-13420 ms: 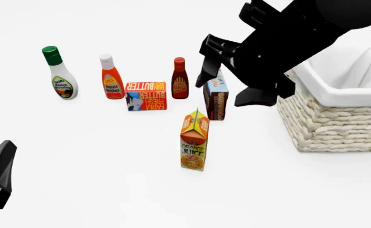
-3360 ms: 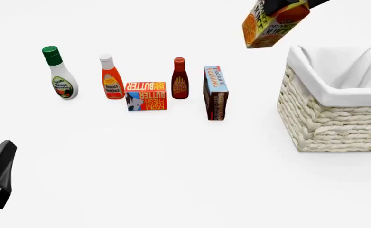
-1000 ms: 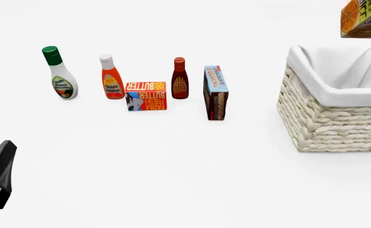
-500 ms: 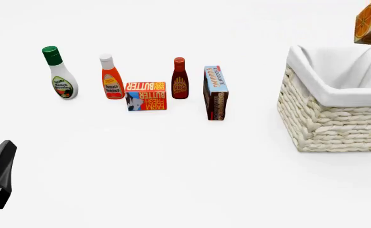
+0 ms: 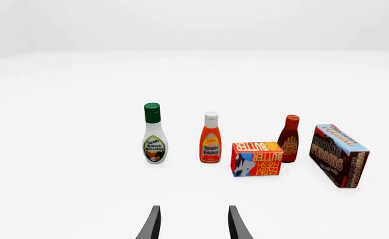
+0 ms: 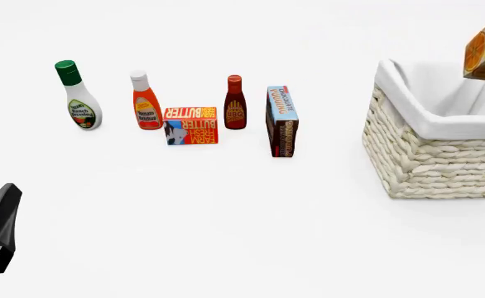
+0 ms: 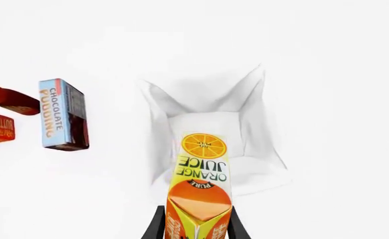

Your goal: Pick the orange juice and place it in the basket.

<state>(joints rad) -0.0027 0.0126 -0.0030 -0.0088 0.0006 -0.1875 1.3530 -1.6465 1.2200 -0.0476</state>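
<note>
Left gripper (image 5: 191,226) idle, parted, empty; right gripper (image 7: 193,226) clamped on tall orange-and-yellow gable-top juice carton (image 7: 200,191), directly above cream woven wicker basket (image 6: 428,158); risk of tilted carton catching rim if released off-centre.

The white-lined basket (image 7: 211,124) lies open below the held orange juice carton (image 7: 200,191), nothing in between; the chocolate pudding box (image 6: 281,121) stands well aside.
</note>
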